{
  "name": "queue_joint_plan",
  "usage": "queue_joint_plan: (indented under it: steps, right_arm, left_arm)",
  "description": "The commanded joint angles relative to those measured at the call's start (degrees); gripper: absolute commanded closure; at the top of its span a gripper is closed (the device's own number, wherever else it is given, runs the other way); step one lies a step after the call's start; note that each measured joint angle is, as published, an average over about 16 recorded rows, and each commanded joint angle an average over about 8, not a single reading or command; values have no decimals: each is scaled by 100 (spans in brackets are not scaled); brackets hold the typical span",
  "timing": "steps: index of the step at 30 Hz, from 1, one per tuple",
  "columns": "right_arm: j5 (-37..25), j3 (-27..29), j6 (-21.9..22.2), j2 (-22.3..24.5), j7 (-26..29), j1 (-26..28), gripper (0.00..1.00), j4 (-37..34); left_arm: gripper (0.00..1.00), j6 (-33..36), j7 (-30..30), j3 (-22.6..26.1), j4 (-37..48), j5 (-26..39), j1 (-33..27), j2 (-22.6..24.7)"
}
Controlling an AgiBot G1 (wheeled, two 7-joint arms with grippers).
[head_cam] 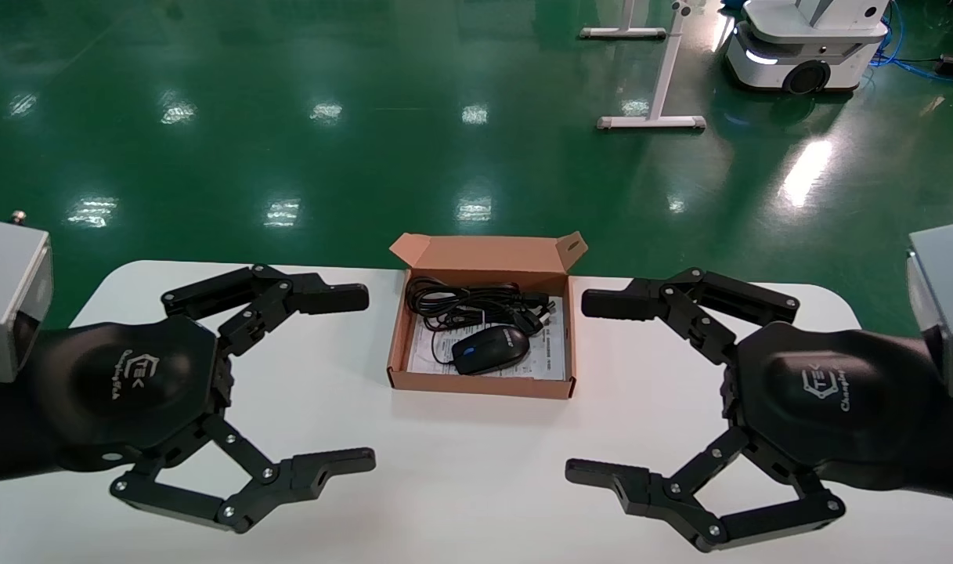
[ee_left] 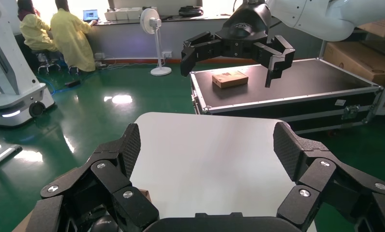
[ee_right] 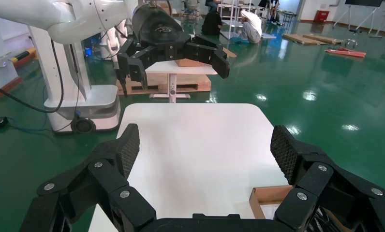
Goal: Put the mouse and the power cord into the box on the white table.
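The brown cardboard box [head_cam: 480, 385] lies open at the middle back of the white table [head_cam: 476, 486], its lid flap standing up behind. Inside it, on a white printed sheet, rests the black mouse [head_cam: 490, 349], and behind the mouse lies the coiled power cord [head_cam: 468, 301]. My left gripper [head_cam: 366, 378] hovers open to the left of the box, with nothing between its fingers. On the box's right, my right gripper [head_cam: 578, 387] is open and empty too. The right wrist view shows a corner of the box [ee_right: 268, 193] beside one finger of the right gripper [ee_right: 203, 142]. In the left wrist view the left gripper [ee_left: 206, 145] frames bare tabletop.
Green floor surrounds the table. A white robot base [head_cam: 805, 47] and a white stand's legs [head_cam: 656, 86] are far behind. The left wrist view shows a black flight case [ee_left: 287, 92] beyond the table's right end, and people in yellow at a desk.
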Motion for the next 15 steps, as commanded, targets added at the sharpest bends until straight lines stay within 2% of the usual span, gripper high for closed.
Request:
queue_joint_plan:
  steps: [1, 15]
  right_arm:
    - [-1, -1, 1, 0, -1, 1, 0, -1]
    - [-5, -1, 2, 0, -4, 5, 0, -6]
  left_arm:
    - [0, -1, 1, 1, 1, 1, -1, 1]
    - [0, -7, 5, 5, 7, 7, -5, 6]
